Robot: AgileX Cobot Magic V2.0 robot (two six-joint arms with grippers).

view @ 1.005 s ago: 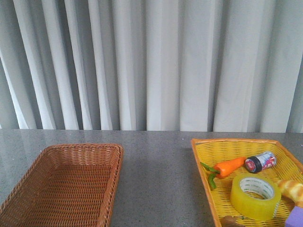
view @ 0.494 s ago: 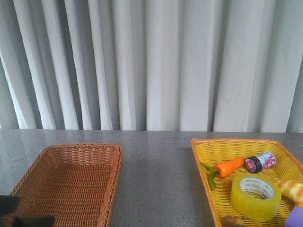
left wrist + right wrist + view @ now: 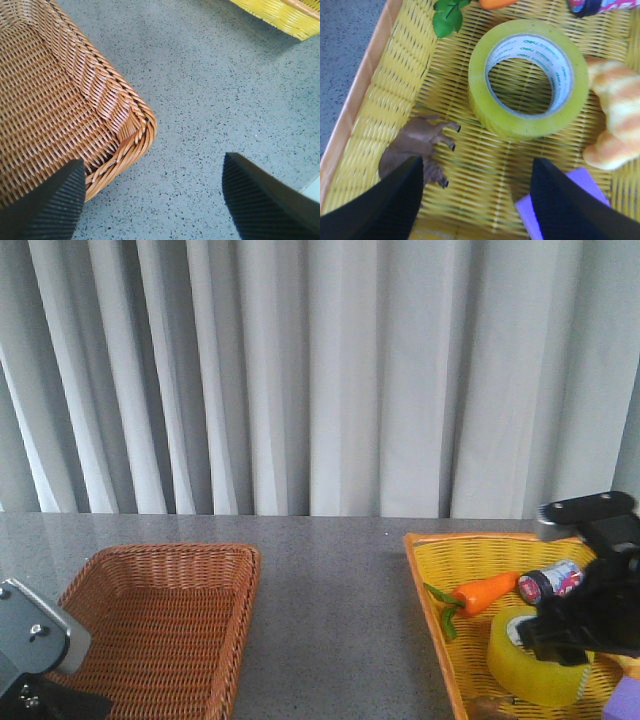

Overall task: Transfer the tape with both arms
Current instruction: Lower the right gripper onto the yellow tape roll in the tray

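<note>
The tape (image 3: 515,668), a yellow translucent roll with a white printed core, lies flat in the yellow basket (image 3: 422,575). My right arm (image 3: 590,615) hangs over it and hides its right side. In the right wrist view the tape (image 3: 520,126) lies just beyond my right gripper (image 3: 477,162), which is open, empty and above the basket floor. My left arm (image 3: 35,650) is at the lower left by the brown wicker basket (image 3: 150,555). My left gripper (image 3: 152,160) is open and empty over the table, beside that basket's corner (image 3: 135,112).
The yellow basket also holds a toy carrot (image 3: 485,592), a small jar with a black lid (image 3: 550,582), a bread piece (image 3: 615,115), a purple block (image 3: 560,210) and a brown toy animal (image 3: 415,145). Grey speckled table; a curtain hangs behind.
Both arms have come into the front view. The left came in at the lower left, and the right moved over the yellow basket, covering part of the tape.
</note>
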